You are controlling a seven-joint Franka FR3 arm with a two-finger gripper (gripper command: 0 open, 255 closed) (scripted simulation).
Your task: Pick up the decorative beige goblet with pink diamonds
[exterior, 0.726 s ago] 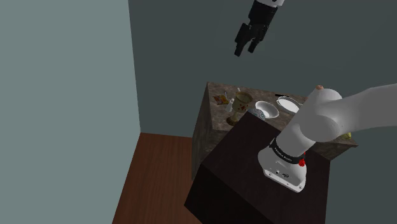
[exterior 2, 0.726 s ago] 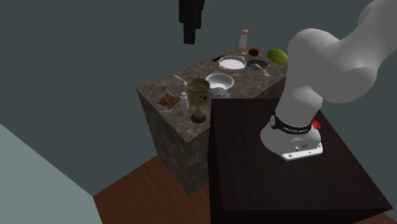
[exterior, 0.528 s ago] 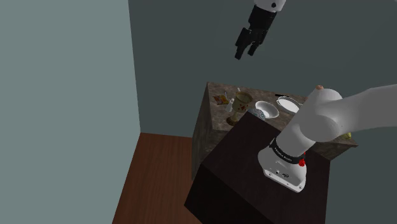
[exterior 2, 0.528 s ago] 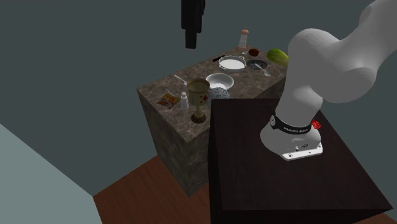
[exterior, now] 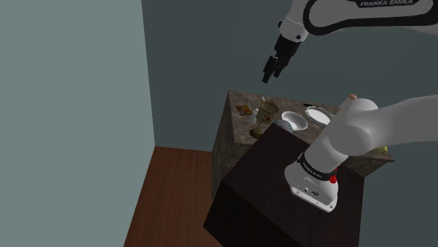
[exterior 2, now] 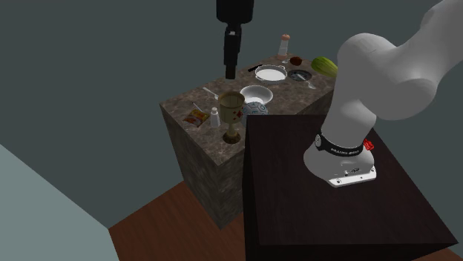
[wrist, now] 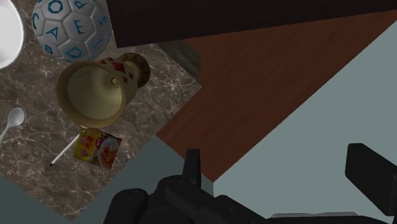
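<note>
Brown mottled stone-look counter (exterior 2: 200, 141) sits mid-frame in the second exterior view, butted against the dark box stand (exterior 2: 297, 193) at lower right. White Franka arm (exterior: 365, 10) crosses the shoulder view's top right. Its black two-finger gripper (exterior 2: 231, 73) hangs high, fingers apart, clasping nothing. The beige goblet with pink diamond band (exterior 2: 232, 111) stands upright near the counter's front corner, just left of centre, almost straight below the gripper and well apart from it. Long axis is vertical: wide cup, thin stem, round foot. Wrist view looks into its open mouth, off to one side of the fingers, so a lateral shift before descent looks likely. White ball-like bowl with blue letters (wrist: 71, 28) sits just beside it, with a small yellow packet (wrist: 97, 147) and white spoon (wrist: 13, 121) nearby.
</note>
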